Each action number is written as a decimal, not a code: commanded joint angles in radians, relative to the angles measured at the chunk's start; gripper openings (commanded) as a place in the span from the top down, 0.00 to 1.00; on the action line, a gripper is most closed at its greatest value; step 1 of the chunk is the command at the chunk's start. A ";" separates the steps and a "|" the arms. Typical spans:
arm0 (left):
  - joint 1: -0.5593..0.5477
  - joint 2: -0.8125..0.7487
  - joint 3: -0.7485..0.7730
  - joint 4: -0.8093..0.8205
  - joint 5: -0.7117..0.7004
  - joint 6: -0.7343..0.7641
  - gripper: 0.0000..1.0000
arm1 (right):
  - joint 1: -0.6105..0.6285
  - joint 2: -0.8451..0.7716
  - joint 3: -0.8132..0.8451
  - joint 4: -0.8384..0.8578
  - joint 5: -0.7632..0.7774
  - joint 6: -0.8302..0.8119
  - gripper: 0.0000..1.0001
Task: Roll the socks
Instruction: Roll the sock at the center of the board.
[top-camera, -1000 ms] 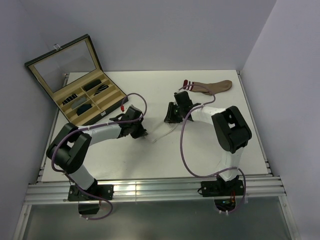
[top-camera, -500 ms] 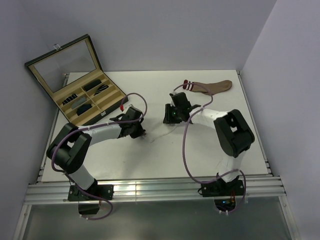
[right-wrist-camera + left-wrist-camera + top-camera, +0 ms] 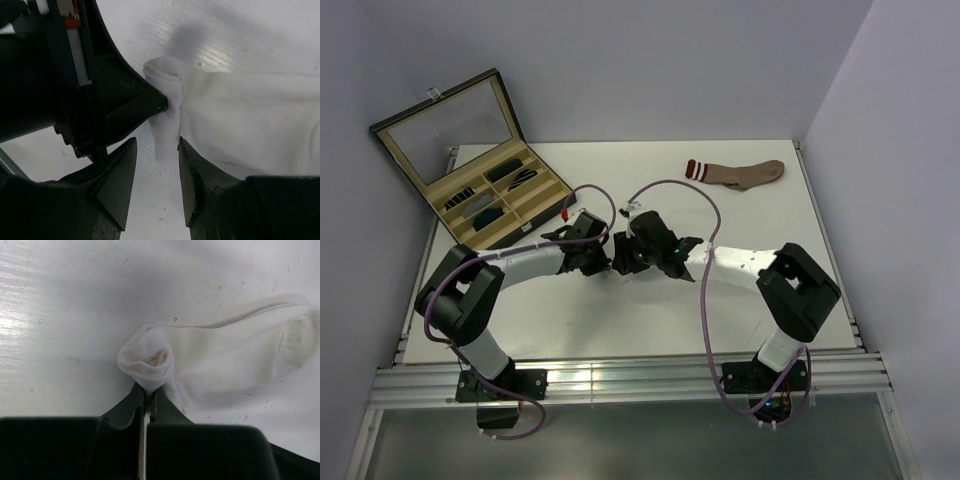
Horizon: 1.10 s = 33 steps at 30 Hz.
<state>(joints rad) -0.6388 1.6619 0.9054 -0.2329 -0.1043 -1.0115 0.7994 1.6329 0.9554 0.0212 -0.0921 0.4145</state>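
White table [image 3: 620, 322]: roll of white sock [image 3: 225, 357] pinched in L hand [image 3: 145, 396]; R hand [image 3: 156, 165] spread astride roll; flat length leading away from roll.

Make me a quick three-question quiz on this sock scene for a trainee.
1. True or false: the left gripper is shut on the white sock.
2. Which end of the sock does it pinch? A: the rolled end. B: the flat end.
3. Fill in: the right gripper is ____, its jaws either side of the sock's edge.
Key: 1 true; 2 A; 3 open.
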 commanded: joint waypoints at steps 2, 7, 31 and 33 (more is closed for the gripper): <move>-0.009 0.019 0.023 -0.032 -0.018 -0.002 1.00 | 0.060 0.034 0.002 0.063 0.049 -0.020 0.54; -0.007 0.022 0.024 -0.029 -0.014 -0.010 1.00 | 0.083 0.067 -0.032 0.117 0.052 -0.026 0.55; -0.009 0.027 0.018 -0.032 0.006 -0.050 1.00 | 0.092 0.122 -0.058 0.152 0.034 -0.014 0.61; -0.009 0.024 0.017 -0.031 0.006 -0.052 1.00 | 0.090 0.137 -0.047 0.137 0.046 -0.006 0.63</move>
<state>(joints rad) -0.6384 1.6672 0.9104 -0.2478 -0.1024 -1.0451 0.8833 1.7401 0.8692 0.1459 -0.0650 0.4026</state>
